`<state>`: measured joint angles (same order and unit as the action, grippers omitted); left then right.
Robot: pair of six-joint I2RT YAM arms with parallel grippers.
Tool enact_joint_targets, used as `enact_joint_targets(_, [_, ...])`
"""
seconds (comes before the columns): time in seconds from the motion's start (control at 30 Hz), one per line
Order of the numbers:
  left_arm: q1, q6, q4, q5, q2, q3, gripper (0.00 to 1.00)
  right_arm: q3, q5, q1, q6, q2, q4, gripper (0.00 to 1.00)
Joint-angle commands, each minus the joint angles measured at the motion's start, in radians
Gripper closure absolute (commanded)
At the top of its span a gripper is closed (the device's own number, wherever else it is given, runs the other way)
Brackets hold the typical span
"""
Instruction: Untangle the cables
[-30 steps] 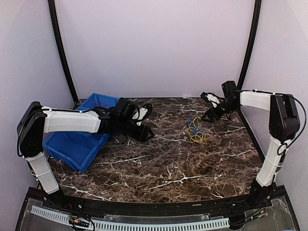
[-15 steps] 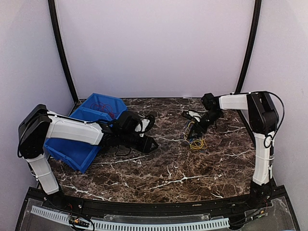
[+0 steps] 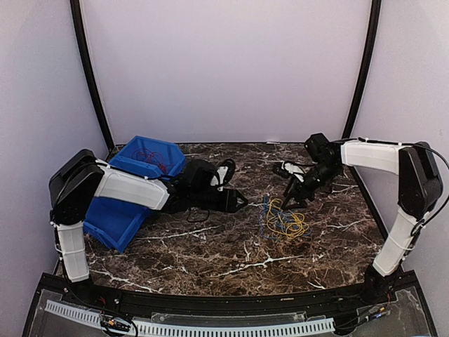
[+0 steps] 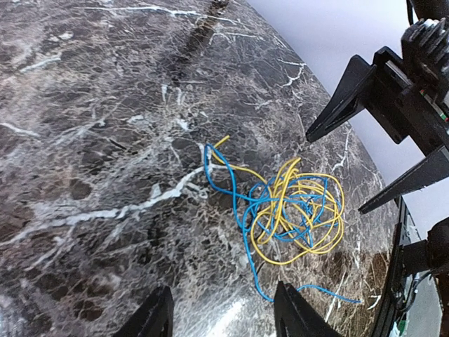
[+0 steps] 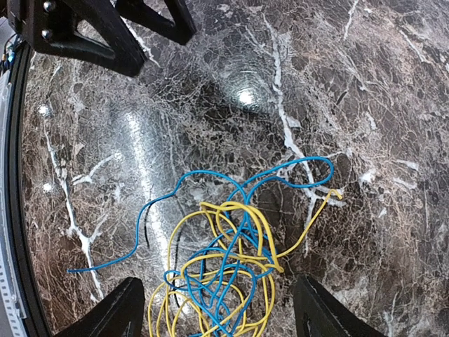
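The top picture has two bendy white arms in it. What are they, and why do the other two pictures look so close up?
Those are two robot arms bolted to the near edge of a marble table. The top picture comes from a camera above and behind them. The other two come from a small camera on each wrist, so you see that arm's own black fingers at the bottom edge.

Each arm ends in a two-finger pincher: the left gripper and the right gripper. Both are open and hold nothing.

Between them lie the tangled cables, blue and yellow. The blue bin on the left has a red cable in it.
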<state>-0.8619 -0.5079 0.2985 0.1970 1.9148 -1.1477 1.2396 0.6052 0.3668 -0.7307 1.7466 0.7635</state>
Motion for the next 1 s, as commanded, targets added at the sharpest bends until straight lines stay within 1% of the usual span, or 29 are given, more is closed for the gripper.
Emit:
enact_joint_targets(0.0, [-0.007, -0.071, 0.134, 0.160, 0.071, -0.047, 0.49, -0.033, -0.001, 0.006, 0.026, -0.041, -0.028, 0.26])
enact_joint_targets(0.03, [-0.007, -0.064, 0.137, 0.180, 0.094, -0.052, 0.50, -0.043, -0.011, 0.007, 0.027, -0.051, -0.037, 0.25])
enact_joint_targets(0.07, [-0.009, -0.060, 0.136, 0.192, 0.106, -0.064, 0.54, -0.052, -0.017, 0.007, 0.029, -0.062, -0.045, 0.26])
enact_joint_targets(0.13, [-0.010, -0.043, 0.109, 0.215, 0.141, -0.092, 0.59, -0.072, -0.020, 0.009, 0.032, -0.083, -0.060, 0.26])
enact_joint_targets(0.2, [-0.013, -0.023, 0.089, 0.224, 0.170, -0.106, 0.60, -0.090, -0.016, 0.009, 0.040, -0.093, -0.079, 0.26])
enact_joint_targets(0.33, [-0.027, 0.003, 0.109, 0.265, 0.220, -0.126, 0.57, -0.094, -0.001, 0.009, 0.051, -0.084, -0.090, 0.26])
enact_joint_targets(0.43, [-0.037, 0.009, 0.112, 0.265, 0.258, -0.149, 0.51, -0.092, 0.006, 0.009, 0.055, -0.074, -0.095, 0.27])
enact_joint_targets(0.5, [-0.039, 0.007, 0.124, 0.261, 0.276, -0.160, 0.50, -0.092, 0.010, 0.010, 0.058, -0.072, -0.098, 0.27])
enact_joint_targets(0.53, [-0.039, 0.007, 0.130, 0.258, 0.288, -0.167, 0.50, -0.092, 0.010, 0.011, 0.060, -0.073, -0.099, 0.27])
enact_joint_targets(0.63, [-0.039, 0.008, 0.138, 0.258, 0.312, -0.187, 0.56, -0.071, 0.018, 0.011, 0.071, -0.073, -0.094, 0.28])
enact_joint_targets(0.73, [-0.039, 0.000, 0.157, 0.259, 0.339, -0.207, 0.63, 0.003, 0.081, 0.013, 0.063, -0.062, -0.046, 0.28])
enact_joint_targets(0.8, [-0.039, -0.010, 0.180, 0.257, 0.352, -0.207, 0.70, 0.057, 0.084, 0.019, 0.062, -0.046, -0.027, 0.29])
enact_joint_targets(0.87, [-0.040, -0.025, 0.205, 0.251, 0.357, -0.203, 0.83, 0.090, 0.058, 0.034, 0.057, -0.029, -0.032, 0.29])
enact_joint_targets(0.97, [-0.040, -0.041, 0.258, 0.251, 0.354, -0.174, 0.93, 0.083, 0.042, 0.054, 0.041, -0.009, -0.082, 0.30])
